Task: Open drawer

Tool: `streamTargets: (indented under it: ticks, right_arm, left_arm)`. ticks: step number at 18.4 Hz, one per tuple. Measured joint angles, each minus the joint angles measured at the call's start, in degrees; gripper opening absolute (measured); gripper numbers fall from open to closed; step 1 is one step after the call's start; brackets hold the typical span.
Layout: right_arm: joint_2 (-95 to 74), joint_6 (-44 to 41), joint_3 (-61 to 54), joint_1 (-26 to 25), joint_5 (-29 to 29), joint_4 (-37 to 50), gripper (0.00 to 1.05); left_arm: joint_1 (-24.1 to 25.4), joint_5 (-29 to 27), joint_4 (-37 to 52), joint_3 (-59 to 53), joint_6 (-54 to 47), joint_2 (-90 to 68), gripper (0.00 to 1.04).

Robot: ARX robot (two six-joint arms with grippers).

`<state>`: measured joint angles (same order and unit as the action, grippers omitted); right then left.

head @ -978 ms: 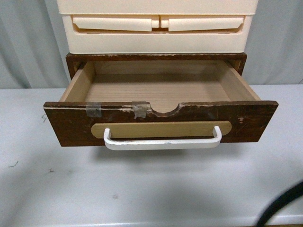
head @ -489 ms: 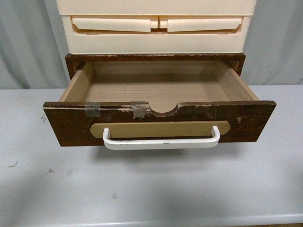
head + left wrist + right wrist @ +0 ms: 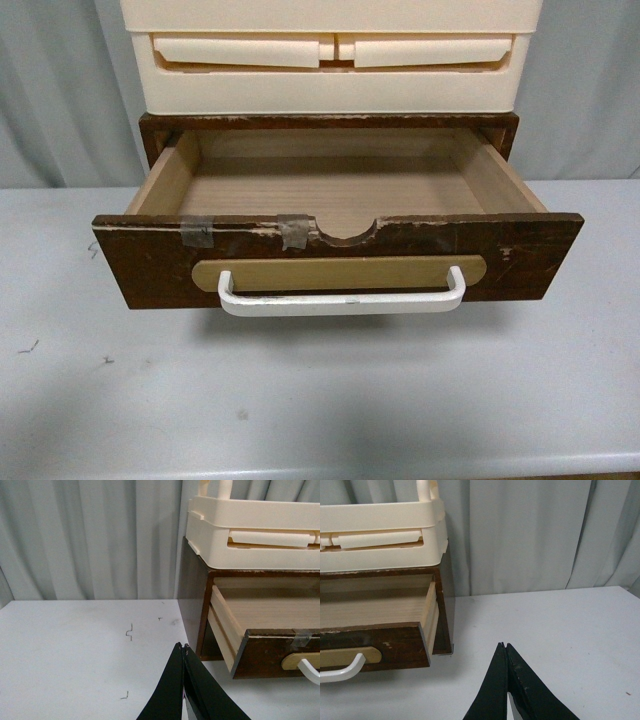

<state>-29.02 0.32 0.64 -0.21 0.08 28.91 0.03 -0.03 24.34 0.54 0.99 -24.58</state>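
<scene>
The drawer [image 3: 340,262] sits dead ahead at my 12 o'clock. It is pulled well out of its dark brown case [image 3: 330,120] with its light wood floor bare, so I judge the opening done or nearly so. It looks like stiff, solid wood and is empty, so I expect moderate weight and wood-on-wood sliding that could bind if drawn off-centre.

The place to take hold is the white bar handle [image 3: 340,303], mid-span, at 6 o'clock on the front below the tan oval plate [image 3: 340,272]. I would keep off the chipped top edge with its half-round notch [image 3: 347,228] and grey tape [image 3: 297,232], which looks fragile.

The cream plastic drawers [image 3: 330,70] are stacked on the case at 12 o'clock and might shift with a hard tug.

The grey worktop [image 3: 300,400] is flat, scuffed and probably slick. A pale curtain [image 3: 60,90] hangs behind.

My left hand [image 3: 183,646] waits out toward the drawer's 8 o'clock and my right hand [image 3: 504,646] toward 4 o'clock. Both are well apart from the drawer, with fingers pressed together and holding nothing.
</scene>
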Motion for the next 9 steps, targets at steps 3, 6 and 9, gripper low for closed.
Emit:
streamTargets:
  ticks: [3, 6, 9]
  right_arm:
    - [5.8, 0.0, 0.0, 0.2, 0.0, -5.6, 0.02]
    - [10.8, 0.0, 0.0, 0.2, 0.0, -10.6, 0.02]
    - [14.8, 0.0, 0.0, 0.2, 0.0, -14.6, 0.02]
  left_arm:
    - [0.0, 0.0, -4.8, 0.0, 0.0, 5.0, 0.02]
    - [0.0, 0.0, -9.0, 0.0, 0.0, 9.3, 0.02]
    - [0.0, 0.0, -12.6, 0.0, 0.0, 12.8, 0.02]
